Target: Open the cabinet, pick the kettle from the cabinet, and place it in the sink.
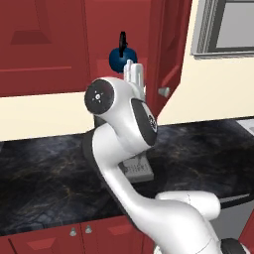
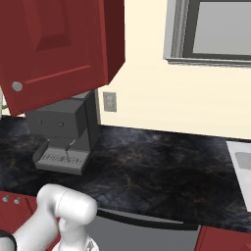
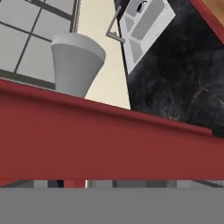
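In the left base view, one small round dark blue kettle (image 1: 119,57) with a black arched handle is seen inside the one tall dark red wall cabinet (image 1: 119,30), whose recessed-panel door (image 1: 171,54) stands swung open edge-on to the right, with one round silver knob (image 1: 163,92) near its lower edge. The white arm's hand (image 1: 134,74) is raised just below and in front of the kettle; the fingertips are hidden behind the wrist there, so the spread jaws are not shown directly, and nothing is seen held. One grey coffee machine base (image 1: 139,169) is partly covered by the arm on the black marbled counter (image 1: 44,178). Two small silver knobs (image 1: 80,230) are counted on the low red cabinets below. Open counter lies to the left and right of the arm.

In the right base view, the same open door (image 2: 54,49) hangs over one dark grey coffee machine (image 2: 66,130). One wall socket (image 2: 110,102) is set beside it, and one grey-framed window (image 2: 215,32) above a wide bare stretch of counter. A pale rim of the light grey metal sink (image 2: 240,162) is cut by the right edge.

In the hand view, a red door edge (image 3: 109,140) crosses close in front; beyond it one pale grey cone-shaped object (image 3: 76,63) and the sink basin (image 3: 144,26) with one tap (image 3: 113,29) are seen. No writing can be read.
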Available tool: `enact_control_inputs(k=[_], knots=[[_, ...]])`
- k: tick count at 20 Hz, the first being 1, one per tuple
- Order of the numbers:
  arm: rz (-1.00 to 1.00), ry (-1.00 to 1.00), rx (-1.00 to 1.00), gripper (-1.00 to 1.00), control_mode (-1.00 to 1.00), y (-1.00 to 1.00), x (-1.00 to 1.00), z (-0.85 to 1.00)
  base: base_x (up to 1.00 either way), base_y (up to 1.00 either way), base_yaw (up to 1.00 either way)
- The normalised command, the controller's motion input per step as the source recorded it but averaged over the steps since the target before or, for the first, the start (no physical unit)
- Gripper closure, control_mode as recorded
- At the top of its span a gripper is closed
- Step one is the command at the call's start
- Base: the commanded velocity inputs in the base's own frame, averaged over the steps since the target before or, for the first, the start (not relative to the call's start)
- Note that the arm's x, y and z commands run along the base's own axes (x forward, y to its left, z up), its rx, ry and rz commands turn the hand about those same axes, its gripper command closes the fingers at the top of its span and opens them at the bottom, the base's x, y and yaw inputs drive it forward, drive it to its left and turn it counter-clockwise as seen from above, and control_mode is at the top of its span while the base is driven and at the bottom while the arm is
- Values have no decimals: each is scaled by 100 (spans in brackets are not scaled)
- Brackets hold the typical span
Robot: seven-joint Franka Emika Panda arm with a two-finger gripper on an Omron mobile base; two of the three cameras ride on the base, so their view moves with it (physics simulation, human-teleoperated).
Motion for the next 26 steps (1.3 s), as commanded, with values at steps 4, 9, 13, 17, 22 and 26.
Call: enact_control_inputs(k=[4, 9, 13, 17, 22, 26], knots=[[0, -4, 2, -100, -100, -49, -48, 0, 0, 0, 0], [0, -1, 1, -100, -100, -57, -46, 0, 0, 0, 0], [0, 0, 1, -100, -100, -61, -43, 1, 0, 0, 0], [-1, 0, 0, -100, -100, -60, -40, 4, 0, 0, 0], [0, 0, 0, -100, -100, -58, -35, 6, 0, 0, 0], [0, 0, 0, -100, -100, -60, -33, 7, 0, 0, 0]])
